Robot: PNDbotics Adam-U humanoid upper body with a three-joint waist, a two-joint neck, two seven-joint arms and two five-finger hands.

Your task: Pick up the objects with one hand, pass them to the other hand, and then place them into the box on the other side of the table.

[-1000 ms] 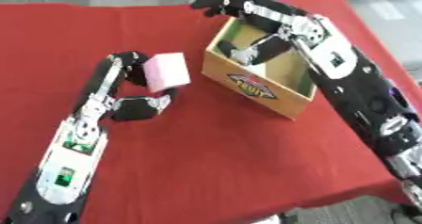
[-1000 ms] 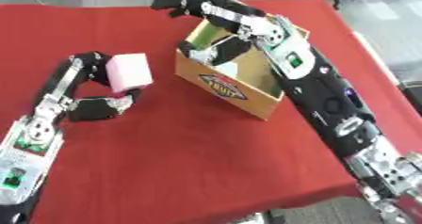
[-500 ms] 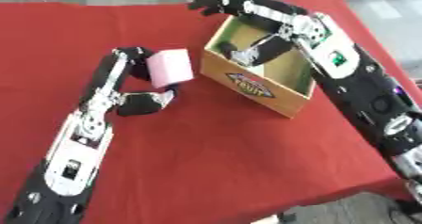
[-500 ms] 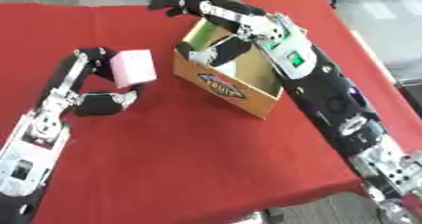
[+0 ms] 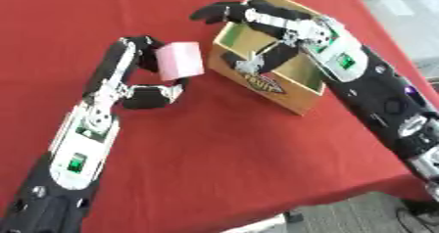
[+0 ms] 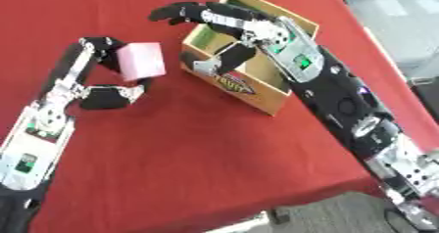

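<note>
A pink block [image 5: 180,60] is held above the red table [image 5: 223,144] by my left hand [image 5: 141,75], whose fingers and thumb curl round it from behind and below. Just right of it stands an open wooden box [image 5: 296,82] with a printed label on its front wall. My right hand [image 5: 244,24] hovers open over the box's left side, fingers spread towards the block, thumb hanging down by the box front. A short gap lies between the block and the right hand.
The red cloth's front edge [image 5: 257,217] runs along the bottom, with grey floor beyond. The box sits near the table's right side. My right forearm [image 5: 377,95] lies across the table's right edge.
My left hand has held the pink block almost still. The right hand has stayed open above the box.
</note>
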